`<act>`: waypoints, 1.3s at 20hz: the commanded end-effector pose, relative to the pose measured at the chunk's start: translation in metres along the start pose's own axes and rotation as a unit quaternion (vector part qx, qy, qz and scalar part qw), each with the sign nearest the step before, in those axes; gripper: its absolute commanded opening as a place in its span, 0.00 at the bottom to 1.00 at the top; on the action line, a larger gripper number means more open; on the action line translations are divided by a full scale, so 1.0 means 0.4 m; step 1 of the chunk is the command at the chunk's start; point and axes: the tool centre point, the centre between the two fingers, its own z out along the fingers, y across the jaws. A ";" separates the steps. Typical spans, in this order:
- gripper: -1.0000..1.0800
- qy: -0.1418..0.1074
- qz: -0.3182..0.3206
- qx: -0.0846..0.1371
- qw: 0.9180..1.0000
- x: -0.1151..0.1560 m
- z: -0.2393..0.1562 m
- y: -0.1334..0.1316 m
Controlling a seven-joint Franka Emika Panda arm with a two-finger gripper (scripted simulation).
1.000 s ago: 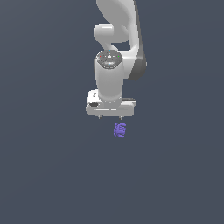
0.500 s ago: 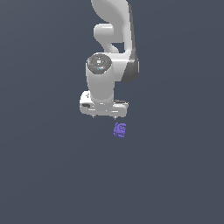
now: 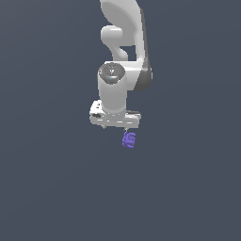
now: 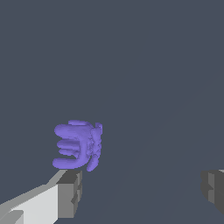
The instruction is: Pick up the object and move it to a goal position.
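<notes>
The object (image 3: 129,140) is a small purple-violet lumpy block with ridged sides, lying on the dark grey floor. My white gripper (image 3: 115,127) hangs just above it, centred slightly toward the exterior view's left of it. In the wrist view the object (image 4: 78,145) lies just past the tip of one grey finger pad (image 4: 70,192), not between the fingers. The other finger pad (image 4: 213,186) is far off at the picture's edge. The gripper (image 4: 141,183) is open wide and empty.
The plain dark grey floor (image 3: 188,188) spreads in every direction with no other objects in view. The white arm (image 3: 123,42) rises above the gripper.
The gripper shifted to the exterior view's left, then came back right and a little lower, closer over the object. The object has not moved.
</notes>
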 end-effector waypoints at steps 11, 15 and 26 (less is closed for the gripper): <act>0.96 0.027 0.041 0.006 0.999 0.000 0.124 -0.123; 0.96 0.031 0.047 0.007 0.998 -0.002 0.142 -0.141; 0.96 0.032 0.048 0.007 0.998 -0.001 0.186 -0.145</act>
